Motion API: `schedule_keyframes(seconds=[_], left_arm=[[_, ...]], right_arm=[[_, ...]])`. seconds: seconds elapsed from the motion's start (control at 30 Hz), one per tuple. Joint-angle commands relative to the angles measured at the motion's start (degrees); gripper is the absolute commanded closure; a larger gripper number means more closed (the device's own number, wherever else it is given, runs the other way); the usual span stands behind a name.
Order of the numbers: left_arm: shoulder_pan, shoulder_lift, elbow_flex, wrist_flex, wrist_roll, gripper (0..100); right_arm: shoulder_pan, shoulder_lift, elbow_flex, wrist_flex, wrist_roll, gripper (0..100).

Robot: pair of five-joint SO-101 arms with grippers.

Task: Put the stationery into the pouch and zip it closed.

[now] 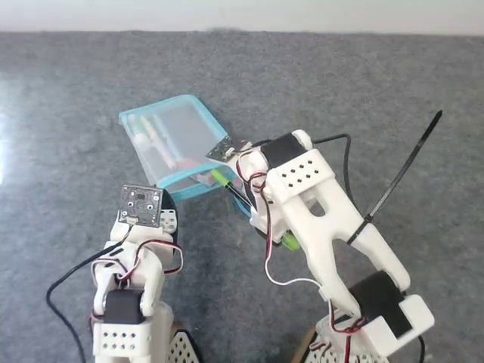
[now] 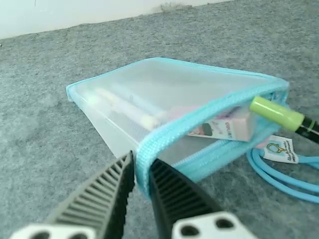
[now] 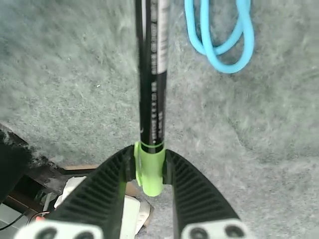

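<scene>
A translucent pouch (image 1: pixel 174 140) with teal trim lies on the grey felt, its open zipper mouth turned toward the arms. Inside the pouch (image 2: pixel 174 99) are pale pens and a pink eraser (image 2: pixel 224 127). My left gripper (image 2: pixel 142 167) is shut on the teal zipper edge at the near corner of the mouth. A black pen (image 1: pixel 221 178) with green ends has its front tip at the pouch mouth. The pen's green cap (image 2: pixel 276 112) pokes in at the opening. My right gripper (image 3: pixel 148 159) is shut on the pen's (image 3: pixel 152 89) rear green end.
A light blue cord (image 2: pixel 279 177) with a white tag (image 2: pixel 279 148) lies on the felt beside the pouch mouth, under the pen; its loop (image 3: pixel 222 45) also shows past the pen. A black cable tie (image 1: pixel 404 170) sticks out from the right arm. Open felt surrounds the pouch.
</scene>
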Motion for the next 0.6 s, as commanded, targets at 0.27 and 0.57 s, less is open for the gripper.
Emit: schedule_keyframes(seconds=[0.27, 0.57], left_arm=[[-0.1, -0.1, -0.3, -2.0, 0.6, 99], [-0.1, -0.1, -0.3, -2.0, 0.6, 99]], right_arm=[[-0.1, -3.8, 1.5, 2.5, 2.0, 99.1], [-0.3, -3.7, 0.7, 2.5, 2.1, 99.1]])
